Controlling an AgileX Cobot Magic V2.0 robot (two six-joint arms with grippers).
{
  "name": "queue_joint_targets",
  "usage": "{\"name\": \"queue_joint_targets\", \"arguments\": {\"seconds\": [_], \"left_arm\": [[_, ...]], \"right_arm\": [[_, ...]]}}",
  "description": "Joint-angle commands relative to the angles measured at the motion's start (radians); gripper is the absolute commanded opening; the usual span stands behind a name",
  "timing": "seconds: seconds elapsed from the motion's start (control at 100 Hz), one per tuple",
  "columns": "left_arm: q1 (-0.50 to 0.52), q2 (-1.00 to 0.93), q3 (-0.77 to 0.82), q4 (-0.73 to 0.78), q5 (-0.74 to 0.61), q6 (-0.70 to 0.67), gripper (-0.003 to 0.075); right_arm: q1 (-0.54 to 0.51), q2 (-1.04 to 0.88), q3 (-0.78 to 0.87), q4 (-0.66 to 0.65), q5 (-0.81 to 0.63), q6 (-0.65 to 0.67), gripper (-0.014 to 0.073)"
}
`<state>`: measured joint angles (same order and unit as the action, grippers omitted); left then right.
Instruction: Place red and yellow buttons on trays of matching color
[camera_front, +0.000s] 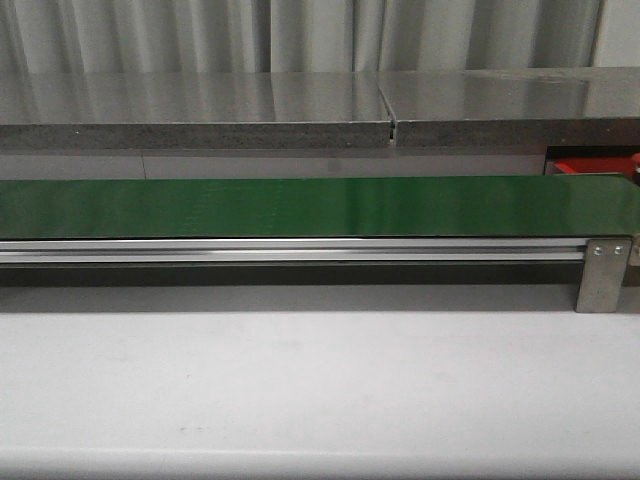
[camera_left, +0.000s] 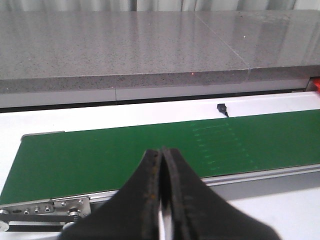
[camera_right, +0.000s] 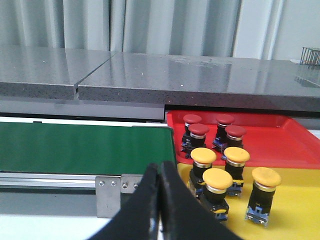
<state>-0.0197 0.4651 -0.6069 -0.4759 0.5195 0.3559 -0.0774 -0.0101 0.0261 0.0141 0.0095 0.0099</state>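
In the right wrist view, several red buttons stand upright on the red tray, and several yellow buttons stand on the yellow tray beside it. My right gripper is shut and empty, in front of the end of the green belt, left of the yellow tray. My left gripper is shut and empty too, over the near rail of the green belt. The belt carries no buttons. A corner of the red tray shows in the front view; neither gripper does.
A grey stone counter runs behind the belt. The belt's aluminium rail ends in a metal bracket. A white table lies in front. A small black part sits behind the belt.
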Motion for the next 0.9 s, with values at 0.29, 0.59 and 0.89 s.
{"name": "queue_joint_targets", "arguments": {"seconds": [0.29,0.59,0.89], "left_arm": [[-0.066,-0.107,0.108,0.144,-0.317,-0.142,-0.0020],[-0.097,-0.247,0.376,0.359,-0.578,-0.301,-0.0020],[-0.072,-0.366,0.543,0.419,-0.624,-0.344,-0.0020]], "right_arm": [[-0.005,-0.020,-0.022,0.000,-0.073,-0.010,-0.0074],[-0.005,-0.020,-0.022,0.000,-0.073,-0.010,-0.0074],[-0.005,-0.020,-0.022,0.000,-0.073,-0.010,-0.0074]]}}
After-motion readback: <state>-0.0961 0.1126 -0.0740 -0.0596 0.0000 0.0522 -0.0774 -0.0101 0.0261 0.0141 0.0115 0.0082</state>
